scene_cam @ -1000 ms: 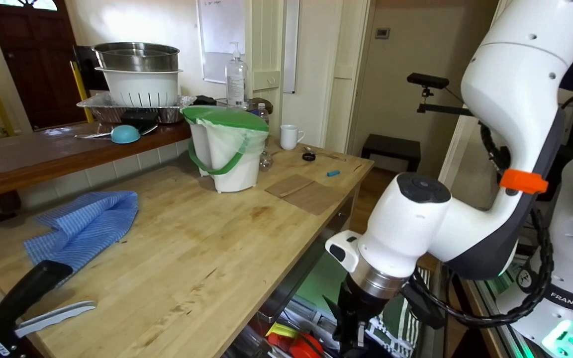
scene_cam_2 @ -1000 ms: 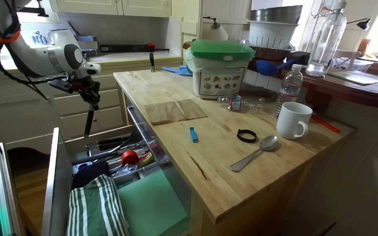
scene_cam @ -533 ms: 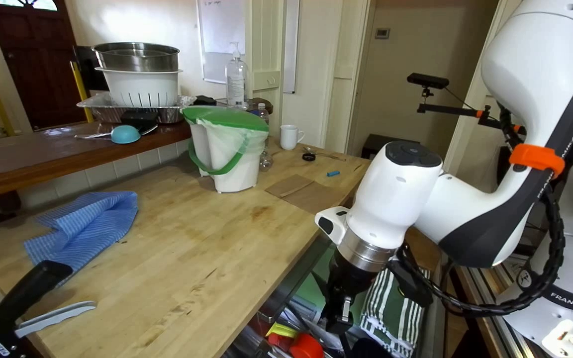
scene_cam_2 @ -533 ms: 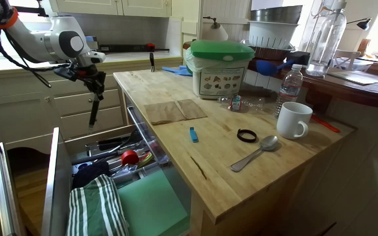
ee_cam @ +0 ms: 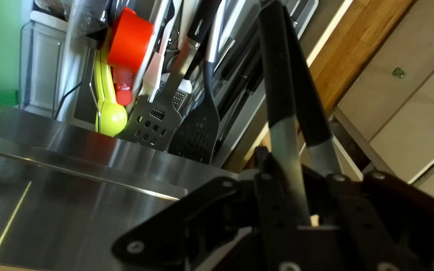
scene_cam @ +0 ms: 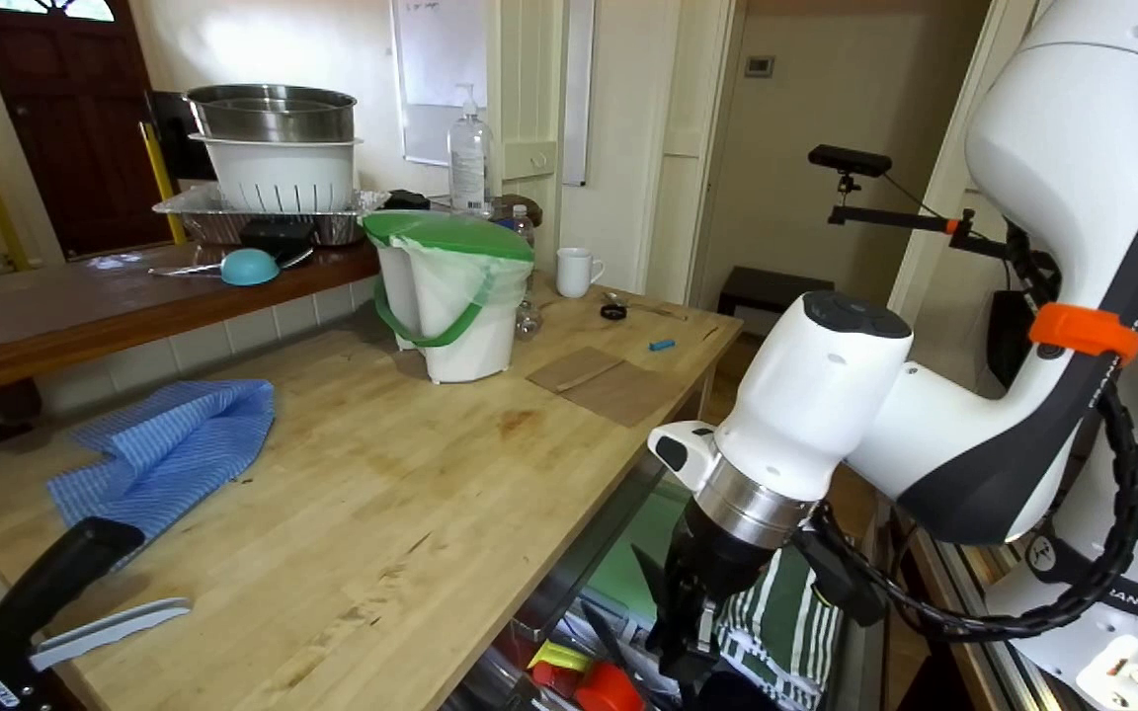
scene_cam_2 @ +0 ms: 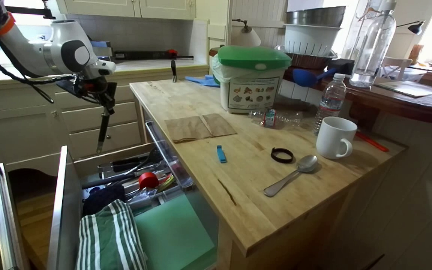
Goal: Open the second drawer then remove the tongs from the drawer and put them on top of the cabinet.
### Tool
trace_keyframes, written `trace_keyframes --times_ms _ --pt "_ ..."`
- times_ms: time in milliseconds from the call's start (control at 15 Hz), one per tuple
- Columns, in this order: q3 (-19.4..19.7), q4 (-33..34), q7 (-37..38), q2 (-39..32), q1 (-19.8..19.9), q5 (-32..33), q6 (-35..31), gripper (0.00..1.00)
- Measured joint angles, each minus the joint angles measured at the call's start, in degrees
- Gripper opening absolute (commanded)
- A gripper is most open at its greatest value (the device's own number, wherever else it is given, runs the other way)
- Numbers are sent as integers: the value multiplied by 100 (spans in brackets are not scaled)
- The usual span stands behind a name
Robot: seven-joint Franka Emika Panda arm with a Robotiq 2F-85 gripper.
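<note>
The pincer [scene_cam_2: 108, 108] partly hides the tongs [ee_cam: 277, 64] it holds.

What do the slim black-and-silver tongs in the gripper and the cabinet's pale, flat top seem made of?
Slim black-and-silver tongs: bare lengths probably metal, by their grey sheen; dull black sleeves, likely matte rubber or plastic.
Pale, flat cabinet top: wood, by its grain and dark cracks; finish perhaps satin.

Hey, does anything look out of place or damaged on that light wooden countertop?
A few things. A clear bottle lies on its side near an upright bottle, as if tipped over. The blue cloth sits crumpled rather than folded. The wooden top also shows a brownish stain, darker than the wood around it.
</note>
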State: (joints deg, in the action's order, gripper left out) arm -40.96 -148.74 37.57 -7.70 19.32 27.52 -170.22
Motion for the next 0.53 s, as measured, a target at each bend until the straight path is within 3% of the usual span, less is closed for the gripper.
trace_keyframes --times_ms 400,533 --pt "1478 102 -1218 487 -1591 -2298 -194 1" --pt "1673 217 -1542 653 -1839 -2844 -193 1"
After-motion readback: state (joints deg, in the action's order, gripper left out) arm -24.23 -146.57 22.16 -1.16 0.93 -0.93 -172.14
